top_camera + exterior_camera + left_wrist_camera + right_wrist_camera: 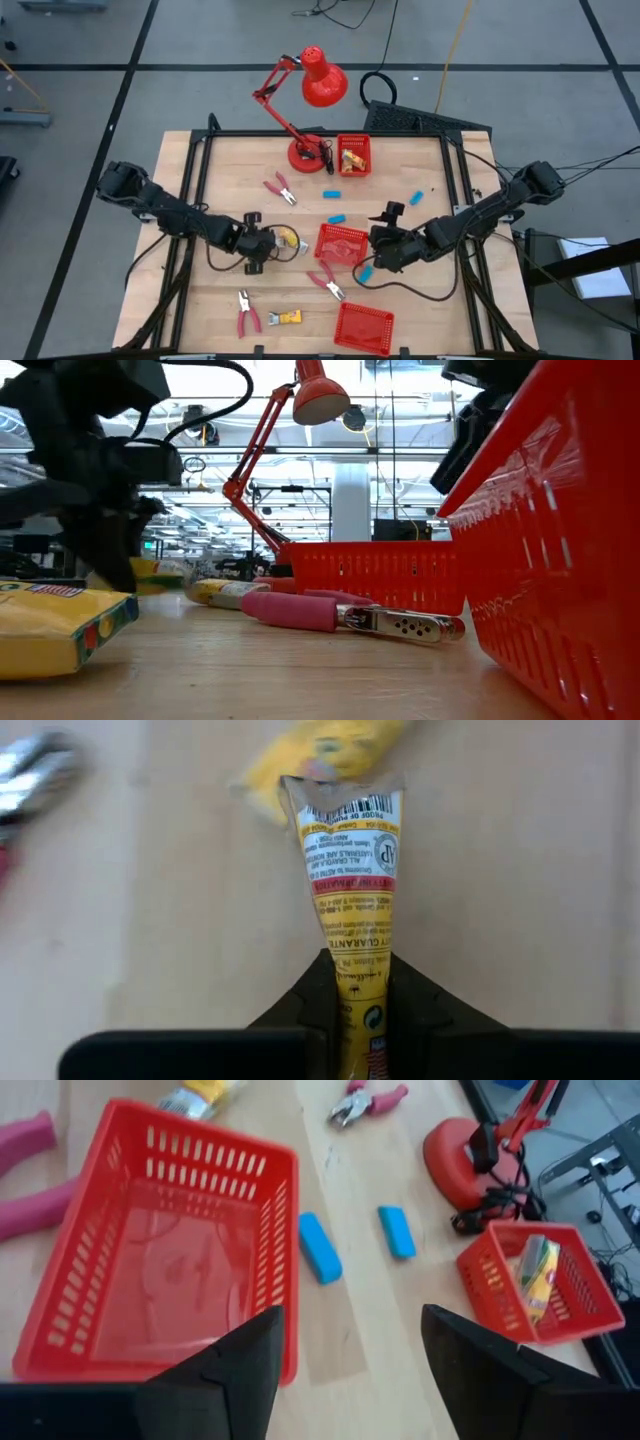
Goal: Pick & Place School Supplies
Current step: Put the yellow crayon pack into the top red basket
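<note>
Where pinched: yellow crayon box [350,890] inside left gripper [358,1010]

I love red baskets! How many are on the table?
3. The far basket sits beside the lamp; the middle basket stands centrally; the near basket is at the front edge. None seems hidden.

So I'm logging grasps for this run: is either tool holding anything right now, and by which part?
The left tool is shut on the yellow crayon box, pinching one narrow end. The right tool is open above the table, holding nothing.
</note>
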### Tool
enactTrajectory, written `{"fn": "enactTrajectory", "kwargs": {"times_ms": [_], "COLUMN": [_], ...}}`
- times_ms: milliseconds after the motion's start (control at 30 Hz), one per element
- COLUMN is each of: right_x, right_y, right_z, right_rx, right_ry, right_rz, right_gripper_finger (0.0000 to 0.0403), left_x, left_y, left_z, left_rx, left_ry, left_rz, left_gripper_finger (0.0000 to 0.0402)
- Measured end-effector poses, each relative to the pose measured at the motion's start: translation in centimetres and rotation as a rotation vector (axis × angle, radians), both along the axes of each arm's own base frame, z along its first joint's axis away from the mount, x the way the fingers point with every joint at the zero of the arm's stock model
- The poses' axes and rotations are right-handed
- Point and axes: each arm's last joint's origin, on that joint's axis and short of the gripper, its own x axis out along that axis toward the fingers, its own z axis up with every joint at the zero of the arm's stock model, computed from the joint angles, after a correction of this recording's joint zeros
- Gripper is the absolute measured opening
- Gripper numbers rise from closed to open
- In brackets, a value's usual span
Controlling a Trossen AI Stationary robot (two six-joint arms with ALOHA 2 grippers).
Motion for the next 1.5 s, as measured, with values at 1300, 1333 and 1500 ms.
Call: {"fn": "enactTrajectory", "kwargs": {"times_ms": [1300,1333,1500], "right_x": [5.9,5.9,5.6], "right_y": [-8.9,-8.9,-8.9], "right_z": [-0.4,-0.5,-0.8], "right_rx": [0.056,0.060,0.065], "right_ry": [-0.120,-0.113,-0.069], "right_rz": [0.087,0.084,0.071], "right_gripper_finger": [0.0238,0.0238,0.0244], "left_x": [13.6,14.1,16.1], "left_y": [11.7,11.8,12.5], "left_z": [4.3,4.3,4.3], "left_rx": [0.057,0.059,0.072], "left_ry": [-0.298,-0.292,-0.272], "left_rz": [-0.208,-0.210,-0.225], "left_gripper_finger": [0.0043,0.0043,0.0043]}}
